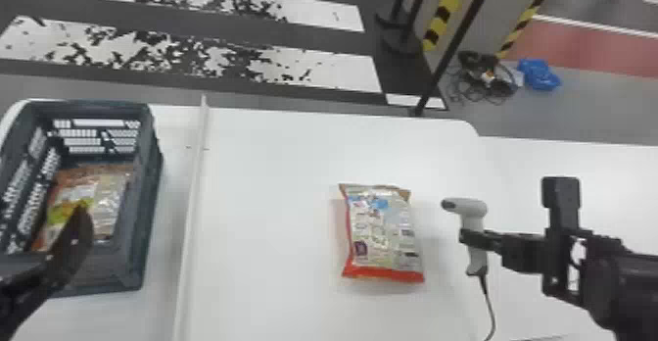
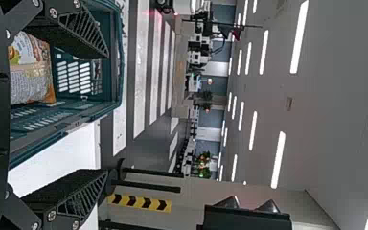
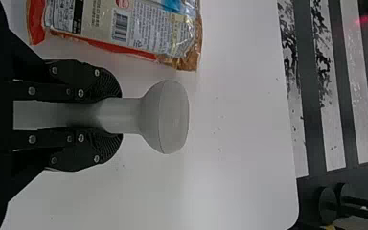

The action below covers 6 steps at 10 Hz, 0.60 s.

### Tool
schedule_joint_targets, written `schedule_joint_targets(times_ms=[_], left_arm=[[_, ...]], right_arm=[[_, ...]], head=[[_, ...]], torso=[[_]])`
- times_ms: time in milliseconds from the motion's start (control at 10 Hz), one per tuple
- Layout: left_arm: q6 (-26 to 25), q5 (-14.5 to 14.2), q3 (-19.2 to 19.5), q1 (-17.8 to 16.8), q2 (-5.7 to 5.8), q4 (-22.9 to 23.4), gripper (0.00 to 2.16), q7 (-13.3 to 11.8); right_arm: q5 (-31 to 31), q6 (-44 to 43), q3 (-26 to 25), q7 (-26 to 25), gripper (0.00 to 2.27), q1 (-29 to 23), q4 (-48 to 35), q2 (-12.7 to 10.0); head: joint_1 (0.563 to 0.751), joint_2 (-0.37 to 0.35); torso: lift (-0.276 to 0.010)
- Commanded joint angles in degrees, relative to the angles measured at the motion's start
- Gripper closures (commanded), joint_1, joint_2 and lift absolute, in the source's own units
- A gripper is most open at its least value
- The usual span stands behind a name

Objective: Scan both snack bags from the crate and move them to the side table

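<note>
Snack bags, two. One (image 1: 384,232), red-edged, lies on the white table (image 1: 274,168), its printed face with a barcode up, between the crate and the scanner. The other (image 1: 105,193), orange and green, lies inside the crate (image 1: 149,188).
Crate, one: dark, slatted, open-topped, at the left end; its walls stand around the second bag.
Raised white strip, one (image 1: 193,193): runs between crate and table bag, in the way of a low path from one to the other.
Scanner, one (image 1: 475,207): grey, with one cord (image 1: 491,310) trailing toward the robot; just beside the table bag, on its right.
Right gripper, one (image 1: 475,239): two fingers closed on the scanner's handle, one on each side, the scanner's head beyond the fingertips.
Left gripper, one (image 1: 73,247): at the crate's near end; two fingers spread wide, nothing between them.
Floor beyond the table: one heap of cables (image 1: 484,78), one blue bundle (image 1: 538,74) beside it, two yellow-and-black striped bars (image 1: 448,9), several dark posts (image 1: 455,46).
</note>
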State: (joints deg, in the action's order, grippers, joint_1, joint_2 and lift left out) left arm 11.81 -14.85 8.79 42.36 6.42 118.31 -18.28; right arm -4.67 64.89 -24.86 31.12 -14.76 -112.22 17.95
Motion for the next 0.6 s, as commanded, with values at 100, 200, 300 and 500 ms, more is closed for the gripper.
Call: schedule_joint_targets(times_ms=[100,200,300,500], left_arm=[[0.0,0.0,0.0,0.18,0.0,0.17,0.15,-0.09],[0.0,0.0,0.09,0.18,0.0,0.17,0.15,-0.17],[0.0,0.0,0.09,0.18,0.0,0.17,0.15,-0.17],[0.0,0.0,0.26,0.18,0.0,0.17,0.15,-0.17]], right_arm=[[1.42,-4.29,0.16,-0.89,2.25,2.89,7.28,2.27],[2.12,-6.57,0.34,-1.15,2.25,3.6,9.74,2.79],[2.39,-8.33,0.6,-1.59,2.25,4.48,12.02,3.23],[2.83,-10.26,0.95,-2.2,2.25,5.97,15.63,3.94]], head=[[0.695,-0.282],[0.695,-0.304],[0.695,-0.322],[0.695,-0.343]], torso=[[-0.075],[-0.075],[-0.075],[-0.075]])
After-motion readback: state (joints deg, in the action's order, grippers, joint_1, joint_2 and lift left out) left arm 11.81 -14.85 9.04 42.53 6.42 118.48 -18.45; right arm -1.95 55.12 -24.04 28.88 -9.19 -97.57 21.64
